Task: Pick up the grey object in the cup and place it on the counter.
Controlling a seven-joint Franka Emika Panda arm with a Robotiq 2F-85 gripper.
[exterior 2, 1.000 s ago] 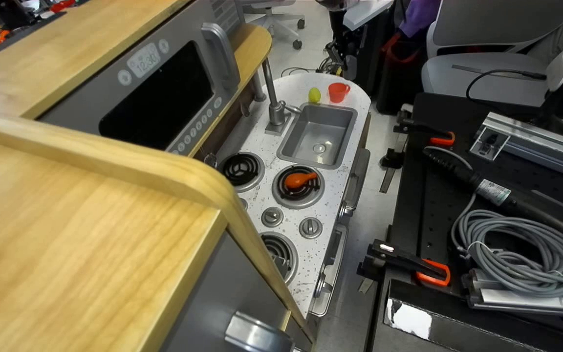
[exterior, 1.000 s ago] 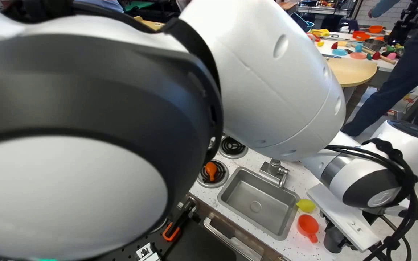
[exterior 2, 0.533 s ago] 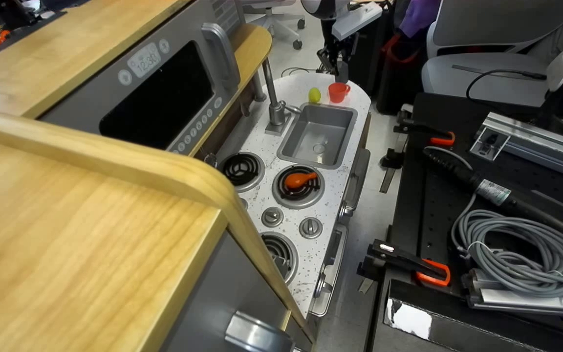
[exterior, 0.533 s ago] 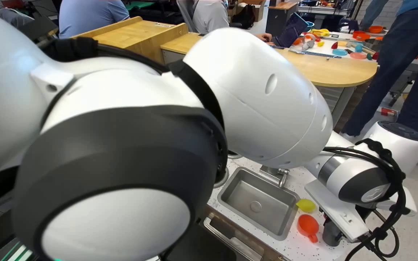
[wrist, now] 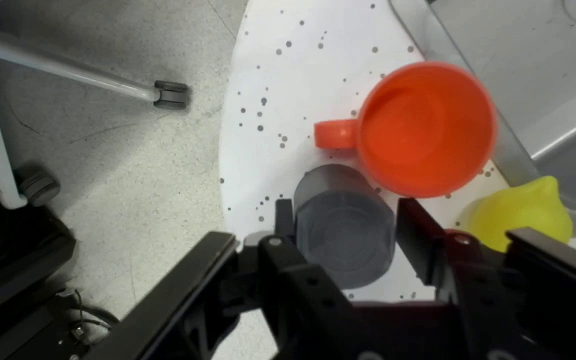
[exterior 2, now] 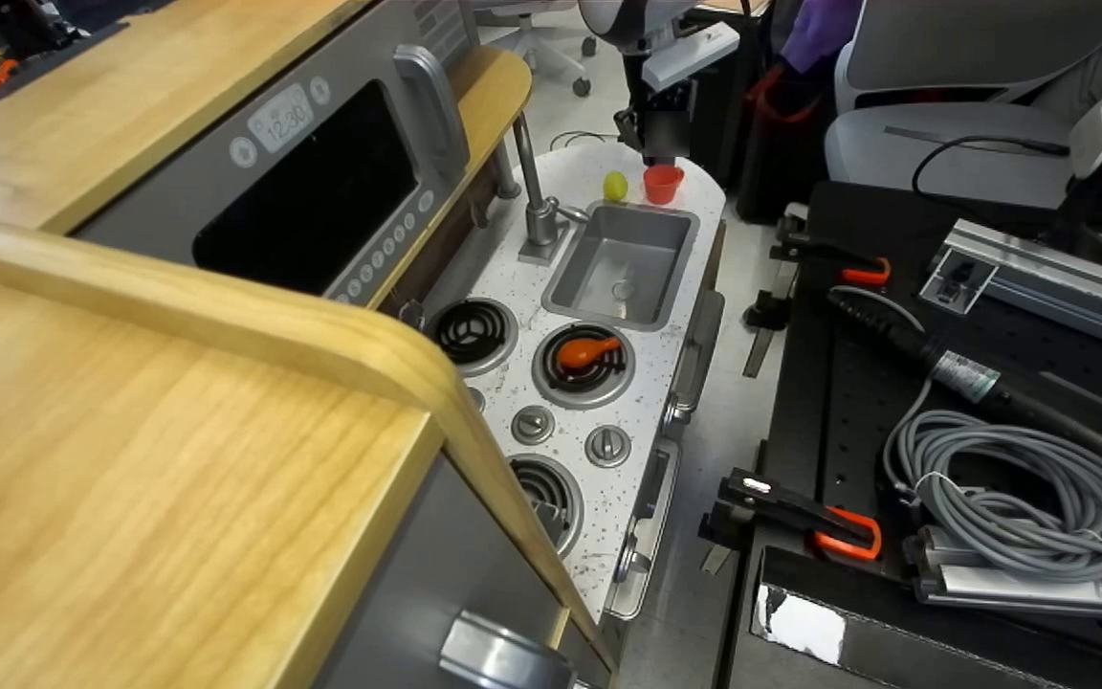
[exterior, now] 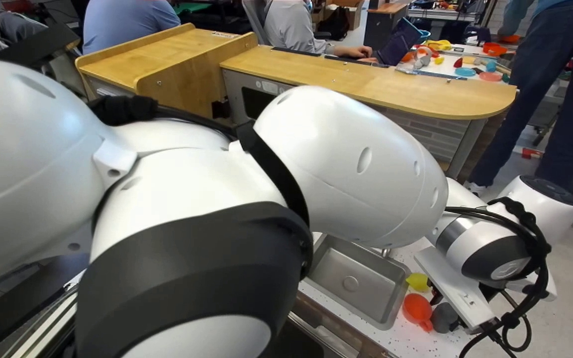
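My gripper (wrist: 345, 205) has a dark grey cup-like object (wrist: 345, 235) between its fingers (wrist: 284, 215), which stand against both its sides. The grey object also shows below my gripper in both exterior views (exterior: 444, 318) (exterior 2: 666, 134). It is over the rounded end of the white speckled counter (wrist: 268, 75); I cannot tell whether it touches the counter. Right beside it is a red-orange cup (wrist: 420, 130), standing upright with its handle towards the counter's end. The cup is empty. It also shows in both exterior views (exterior: 417, 308) (exterior 2: 662, 184).
A yellow lemon (wrist: 523, 210) lies close to my gripper, beside the cup. The grey sink (exterior 2: 599, 263) with a faucet (exterior 2: 542, 222) adjoins them. An orange object (exterior 2: 582, 353) lies on a burner. A wooden shelf (exterior: 366, 84) stands above the counter's back.
My gripper has carried the grey object inward over the counter, towards the red-orange cup. The cup has shifted slightly in the last half second.
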